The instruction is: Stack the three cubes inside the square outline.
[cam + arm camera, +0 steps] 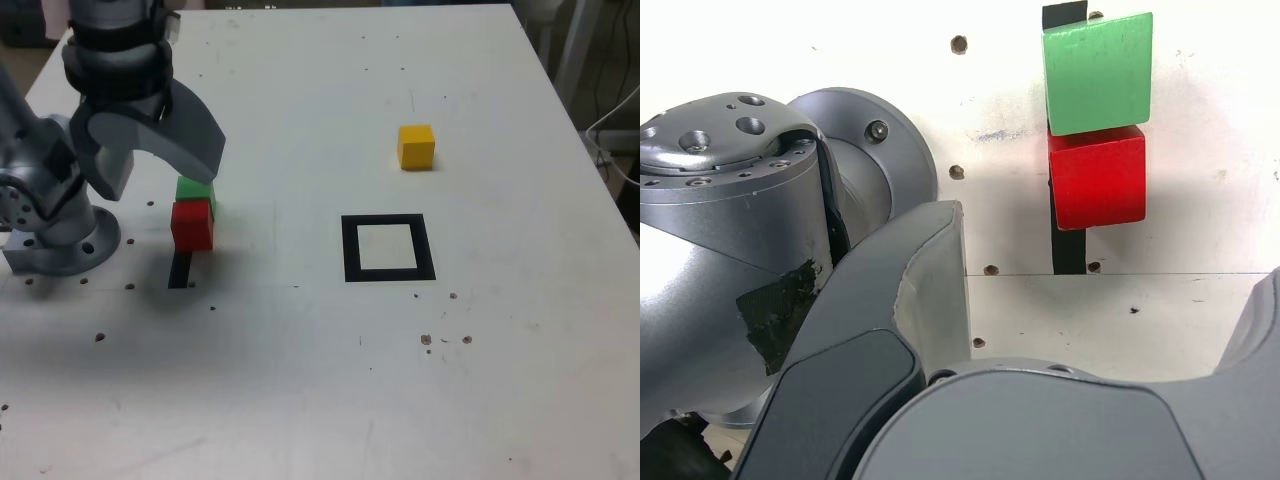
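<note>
The gripper (150, 150) hangs over the table (300, 380) near the arm's base (60, 240), jaws spread wide and holding nothing. Just past its tip in the exterior view sit the green cube (197, 190) and the red cube (191, 225), touching each other (the two cover the middle of a short black strip (180, 272)). The square outline (387, 248) lies well apart toward the exterior view's right, its white centre bare. The yellow cube (416, 146) stands alone beyond it.

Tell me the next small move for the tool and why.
Probably move the open tool over the green cube, then lower it. It hangs a little short of that cube, which sits against the red cube, and the square outline holds nothing yet, so a first pick comes before any stacking.
</note>
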You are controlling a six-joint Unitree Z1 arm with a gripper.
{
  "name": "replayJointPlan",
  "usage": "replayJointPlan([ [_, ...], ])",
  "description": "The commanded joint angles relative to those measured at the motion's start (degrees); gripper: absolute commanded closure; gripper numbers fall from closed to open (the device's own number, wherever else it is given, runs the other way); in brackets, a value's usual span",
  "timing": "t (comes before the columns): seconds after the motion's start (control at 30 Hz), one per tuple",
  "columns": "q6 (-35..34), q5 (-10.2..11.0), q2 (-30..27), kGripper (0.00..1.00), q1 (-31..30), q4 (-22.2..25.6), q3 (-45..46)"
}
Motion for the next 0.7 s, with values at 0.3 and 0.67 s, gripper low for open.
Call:
replayJointPlan([
  [0.3,-0.1,-1.1,0.1,0.03,0.0,-0.4,-0.2],
  [0.67,-1.7,-5.4,0.2,0.01,-1.7,-0.7,-0.7],
])
